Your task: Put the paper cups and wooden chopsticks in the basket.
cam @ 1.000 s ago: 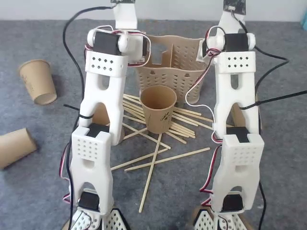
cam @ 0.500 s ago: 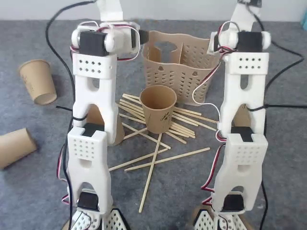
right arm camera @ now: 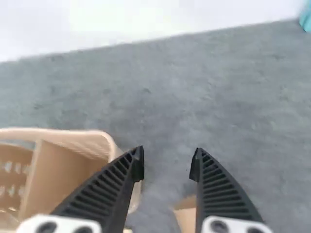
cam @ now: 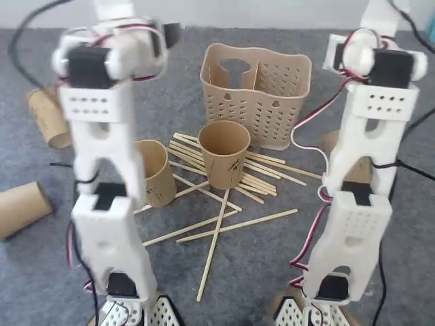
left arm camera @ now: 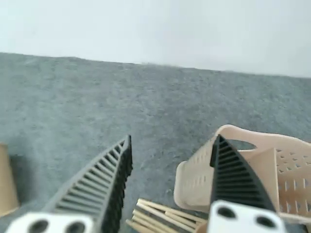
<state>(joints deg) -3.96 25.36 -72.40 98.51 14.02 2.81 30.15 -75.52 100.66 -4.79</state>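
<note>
Gaping wide, left gripper [left arm camera: 173, 141] holds nothing; basket [left arm camera: 252, 165] sits just beyond one finger, wooden chopsticks [left arm camera: 165, 216] on the floor below. Right gripper [right arm camera: 168, 149] likewise parted and empty, basket corner beside one finger. Grey carpet [right arm camera: 218, 87], pale wall [left arm camera: 155, 24]. High view adds upright paper cup [cam: 224, 153] standing on the chopsticks, near the basket.

paper cup [cam: 42, 125] half hidden, arm [cam: 102, 129] blurred (lying cup [cam: 24, 207] edge-cropped)

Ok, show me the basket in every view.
High view: basket at the far middle, behind the upright cup.
Left wrist view: basket partly behind a finger of the left gripper.
Right wrist view: its corner beside a finger of the right gripper.
Shared landmark: the basket's inner divider.
</note>
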